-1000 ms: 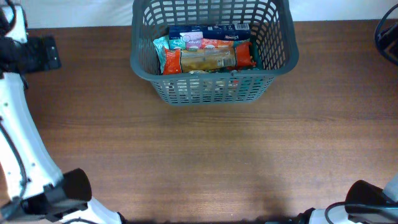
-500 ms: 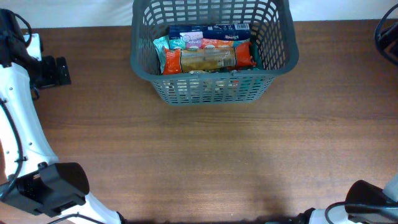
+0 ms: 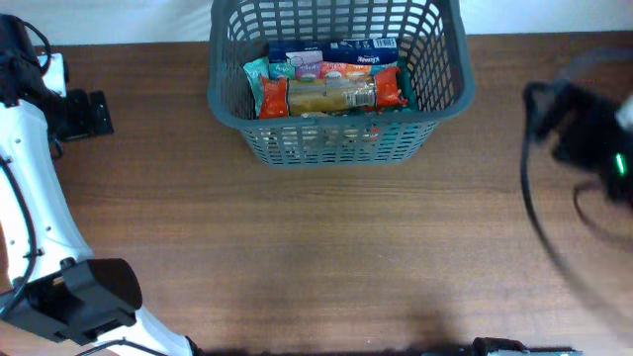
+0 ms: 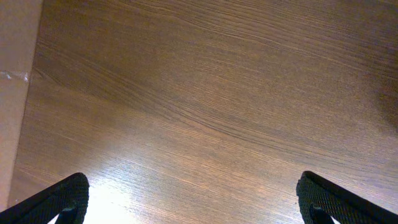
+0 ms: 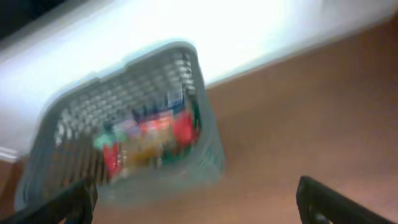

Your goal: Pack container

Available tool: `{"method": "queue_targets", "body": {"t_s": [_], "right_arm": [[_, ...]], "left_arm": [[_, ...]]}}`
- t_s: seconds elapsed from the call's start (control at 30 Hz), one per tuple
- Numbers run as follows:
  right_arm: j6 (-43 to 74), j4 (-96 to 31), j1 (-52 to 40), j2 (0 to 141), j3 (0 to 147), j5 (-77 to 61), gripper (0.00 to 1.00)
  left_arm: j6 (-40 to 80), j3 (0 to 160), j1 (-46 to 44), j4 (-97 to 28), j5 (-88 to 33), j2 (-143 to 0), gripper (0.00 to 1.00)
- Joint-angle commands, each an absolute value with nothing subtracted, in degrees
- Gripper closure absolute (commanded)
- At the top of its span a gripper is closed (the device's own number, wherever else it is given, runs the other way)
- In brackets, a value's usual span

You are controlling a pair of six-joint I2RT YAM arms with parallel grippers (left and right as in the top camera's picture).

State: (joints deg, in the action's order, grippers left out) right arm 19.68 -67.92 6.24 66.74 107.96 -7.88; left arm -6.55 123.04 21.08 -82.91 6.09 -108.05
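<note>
Swung in since the earlier frame, the right arm [image 3: 593, 138] now hangs over the bench's [image 3: 326, 257] right edge, a motion-blurred dark shape. Its right fingers [image 5: 323, 200] are spread wide. The left fingers [image 4: 62, 196] also stand wide, over wood grain near the left edge. Broad bench stretches between them. The basket [image 3: 341, 146], grey slotted plastic with a thick rim, sits at the far middle edge, holding glossy snack packets [image 3: 331, 91].

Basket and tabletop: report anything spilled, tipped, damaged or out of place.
Nothing stands out. The basket stands upright at the far side of the table, its lattice walls unbroken where visible. The snack packets lie inside it; none lies on the wood. Only the right wrist view is blurred.
</note>
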Motion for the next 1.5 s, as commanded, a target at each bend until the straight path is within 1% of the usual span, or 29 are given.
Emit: {"method": "queue_targets", "body": {"t_s": [0.0, 0.13, 0.23, 0.3, 0.4, 0.5, 0.63, 0.9, 1.47], "right_arm": [[19.8, -55.9, 5.5, 49.3, 88.2, 8.9, 0.01], [19.8, -36.2, 5.5, 28.7, 62.3, 16.1, 0.01], [20.1, -28.1, 5.5, 15.2, 45.6, 16.6, 0.01], [20.7, -26.6, 5.5, 7.2, 35.9, 15.8, 0.01], [20.7, -26.5, 5.5, 0.0, 26.0, 15.2, 0.01], [20.7, -26.2, 5.5, 1.2, 20.0, 14.4, 0.01], [20.7, -26.1, 5.5, 1.1, 14.0, 13.5, 0.01], [20.7, -26.1, 5.5, 1.0, 7.4, 13.6, 0.01], [20.6, -25.5, 5.2, 1.0, 7.4, 13.5, 0.01]], "left_arm": [[-6.0, 122.7, 21.3, -82.8, 5.5, -108.3, 0.01], [-6.0, 122.7, 21.3, -82.8, 5.5, -108.3, 0.01], [-6.0, 122.7, 21.3, -82.8, 5.5, -108.3, 0.01], [-6.0, 122.7, 21.3, -82.8, 5.5, -108.3, 0.01], [-6.0, 122.7, 21.3, -82.8, 5.5, -108.3, 0.01], [-6.0, 122.7, 21.3, -82.8, 5.5, -108.3, 0.01], [-6.0, 122.7, 21.3, -82.8, 5.5, -108.3, 0.01], [-6.0, 122.7, 21.3, -82.8, 5.5, -108.3, 0.01], [-6.0, 122.7, 21.3, -82.8, 5.6, -108.3, 0.01]]}}
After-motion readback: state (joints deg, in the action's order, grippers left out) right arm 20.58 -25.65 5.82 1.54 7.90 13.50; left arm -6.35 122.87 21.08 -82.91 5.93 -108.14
